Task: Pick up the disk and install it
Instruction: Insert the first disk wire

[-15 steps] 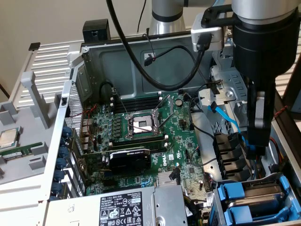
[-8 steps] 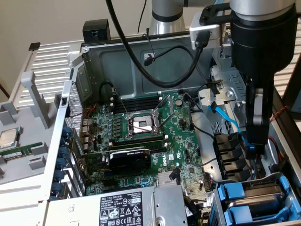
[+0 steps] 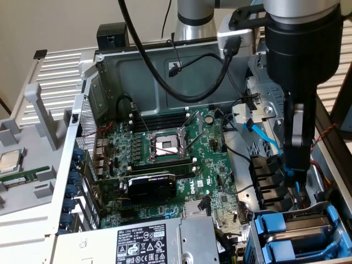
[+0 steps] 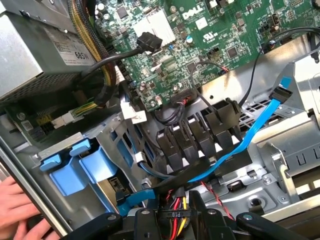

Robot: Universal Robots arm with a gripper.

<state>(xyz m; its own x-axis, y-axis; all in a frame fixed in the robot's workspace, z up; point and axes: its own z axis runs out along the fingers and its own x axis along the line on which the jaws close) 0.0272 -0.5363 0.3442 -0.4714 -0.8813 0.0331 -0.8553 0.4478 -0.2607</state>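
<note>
Exterior view is showing you the open computer case (image 3: pixel 110 71) with its motherboard (image 3: pixel 165 165) facing up, and the arm (image 3: pixel 300 44) is reaching down into the corner on the exterior view's right. Your gripper (image 3: pixel 294 171) is hanging just beside the drive cage (image 3: pixel 256 231), close beside a row of black cable connectors (image 3: pixel 267 176) and a blue data cable (image 3: pixel 264 135). You are not getting a clear look at the tool's working end, so you cannot tell whether it is spread, pressed together or pinching anything.

Two blue-fronted carriers (image 3: pixel 278 239) are sitting one over the other in the cage, off to one side of the gripper. You cannot tell which of them is holding the disk. A small square silver chip (image 3: pixel 10 162) is lying outside the case on the exterior view's left, well apart from the arm.

Wrist view is giving you the two carriers side by side in the cage, next to the power supply (image 4: pixel 35 50). A bundle of red, yellow and black wires (image 4: pixel 180 202) with a plug marked P10 is lying right by the gripper. A person's hand (image 4: pixel 15 210) is showing at the outer edge of the case, just beside the cage.
</note>
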